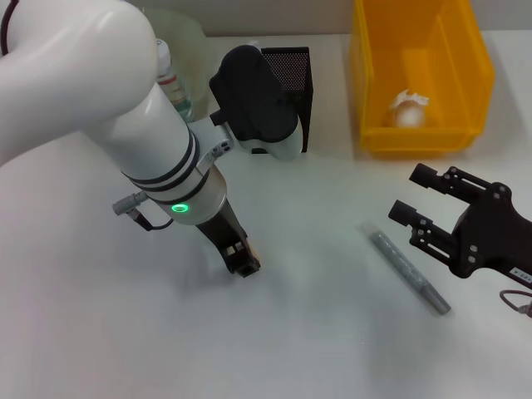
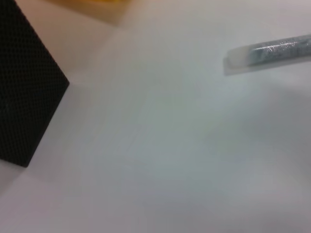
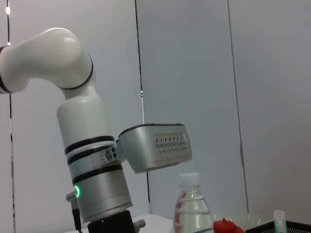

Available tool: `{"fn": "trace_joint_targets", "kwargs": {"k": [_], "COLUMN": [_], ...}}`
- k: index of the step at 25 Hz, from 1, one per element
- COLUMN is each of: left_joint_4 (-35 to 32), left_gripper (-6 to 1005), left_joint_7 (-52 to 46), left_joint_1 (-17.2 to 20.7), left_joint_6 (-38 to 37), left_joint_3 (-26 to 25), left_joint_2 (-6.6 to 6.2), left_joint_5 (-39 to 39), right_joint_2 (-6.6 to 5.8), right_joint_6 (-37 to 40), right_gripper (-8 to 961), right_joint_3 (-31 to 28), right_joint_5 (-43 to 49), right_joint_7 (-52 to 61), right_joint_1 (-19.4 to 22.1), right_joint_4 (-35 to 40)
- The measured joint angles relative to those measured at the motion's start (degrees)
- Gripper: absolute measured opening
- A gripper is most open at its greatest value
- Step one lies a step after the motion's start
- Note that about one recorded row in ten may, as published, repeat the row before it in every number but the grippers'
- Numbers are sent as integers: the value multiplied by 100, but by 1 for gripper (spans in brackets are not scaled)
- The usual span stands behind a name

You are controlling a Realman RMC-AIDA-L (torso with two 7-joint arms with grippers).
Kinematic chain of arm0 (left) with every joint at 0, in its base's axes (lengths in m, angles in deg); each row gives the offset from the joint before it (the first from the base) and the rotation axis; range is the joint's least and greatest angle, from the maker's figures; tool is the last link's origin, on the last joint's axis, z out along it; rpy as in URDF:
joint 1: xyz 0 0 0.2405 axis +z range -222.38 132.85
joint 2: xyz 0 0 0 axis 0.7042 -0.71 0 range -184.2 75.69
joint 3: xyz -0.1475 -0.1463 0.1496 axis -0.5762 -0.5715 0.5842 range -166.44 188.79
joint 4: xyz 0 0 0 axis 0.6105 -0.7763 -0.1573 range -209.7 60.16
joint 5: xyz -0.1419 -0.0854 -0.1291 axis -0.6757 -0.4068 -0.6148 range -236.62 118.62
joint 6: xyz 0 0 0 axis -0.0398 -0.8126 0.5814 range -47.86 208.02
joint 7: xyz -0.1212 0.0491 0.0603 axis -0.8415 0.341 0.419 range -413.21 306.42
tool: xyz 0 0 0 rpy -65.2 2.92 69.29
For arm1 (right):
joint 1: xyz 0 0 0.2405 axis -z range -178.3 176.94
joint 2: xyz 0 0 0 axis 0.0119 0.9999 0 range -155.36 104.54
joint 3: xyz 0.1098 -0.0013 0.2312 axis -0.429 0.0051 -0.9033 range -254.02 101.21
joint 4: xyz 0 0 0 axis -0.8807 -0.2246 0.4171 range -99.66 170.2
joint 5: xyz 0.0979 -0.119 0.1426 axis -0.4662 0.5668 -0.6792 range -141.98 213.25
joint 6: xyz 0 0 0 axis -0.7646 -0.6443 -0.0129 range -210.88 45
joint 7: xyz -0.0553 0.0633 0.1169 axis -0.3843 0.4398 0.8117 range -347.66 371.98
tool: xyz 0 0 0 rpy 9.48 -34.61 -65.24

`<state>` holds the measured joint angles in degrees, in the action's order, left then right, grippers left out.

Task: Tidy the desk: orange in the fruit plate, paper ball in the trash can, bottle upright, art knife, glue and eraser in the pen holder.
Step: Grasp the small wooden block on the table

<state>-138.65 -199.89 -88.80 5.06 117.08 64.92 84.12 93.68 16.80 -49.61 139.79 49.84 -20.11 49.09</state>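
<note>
The left gripper [image 1: 246, 266] is lowest in the head view, pressed down to the white table [image 1: 316, 332] at about 7 o'clock from the middle. Its glossy white arm, ringed in black and lit by a green light, drops steeply from 10 o'clock; whether the black fingers are parted or closed on anything cannot be told from here. At 4 o'clock the right gripper [image 1: 409, 194] hovers above the table, a matte black angular frame with two stubby blocky fingers spread apart, nothing between them.

Between the two grippers, nearer the right one, the glue [image 1: 407, 268] lies flat on the table: a slim grey speckled stick, slanting from centre toward 5 o'clock (the left wrist view shows its pale translucent end [image 2: 272, 51]).

Further back, at 12 o'clock, the pen holder [image 1: 293, 83] stands upright, a square cup of fine black metal mesh, partly hidden behind the left arm's wrist housing. At 1 o'clock sits the trash can [image 1: 420, 137], bright yellow smooth plastic, rectangular, with the paper ball [image 1: 410, 110], a crumpled white wad, inside on its floor.

At 11 o'clock the bottle [image 1: 169, 79] stands upright, clear ribbed plastic, with the pale green translucent fruit plate [image 1: 191, 37] behind it. The right wrist view shows the orange [image 3: 226, 226] just beside the bottle.
</note>
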Motion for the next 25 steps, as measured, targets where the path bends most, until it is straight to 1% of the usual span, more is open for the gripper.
{"fn": "trace_joint_targets", "kwargs": {"k": [7,20,25], "left_joint_4": [-10,-30,-88], "left_gripper": [454,420,413], "left_joint_7": [-2,3,5], "left_joint_1": [-1,1,17], "left_joint_6": [-14,5,-1], "left_joint_3": [18,88,74], "left_joint_2": [0,0,0], "left_joint_5": [11,46,50], "right_joint_2": [0,0,1], "right_joint_6": [0,8,9], "right_gripper": [553,554,554], "right_joint_3": [1,-1,-114], "right_joint_5": [0,0,0], "right_joint_7": [64,125,126], "right_joint_1": [-25,-24,18], "right_joint_4": [16,41,42]}}
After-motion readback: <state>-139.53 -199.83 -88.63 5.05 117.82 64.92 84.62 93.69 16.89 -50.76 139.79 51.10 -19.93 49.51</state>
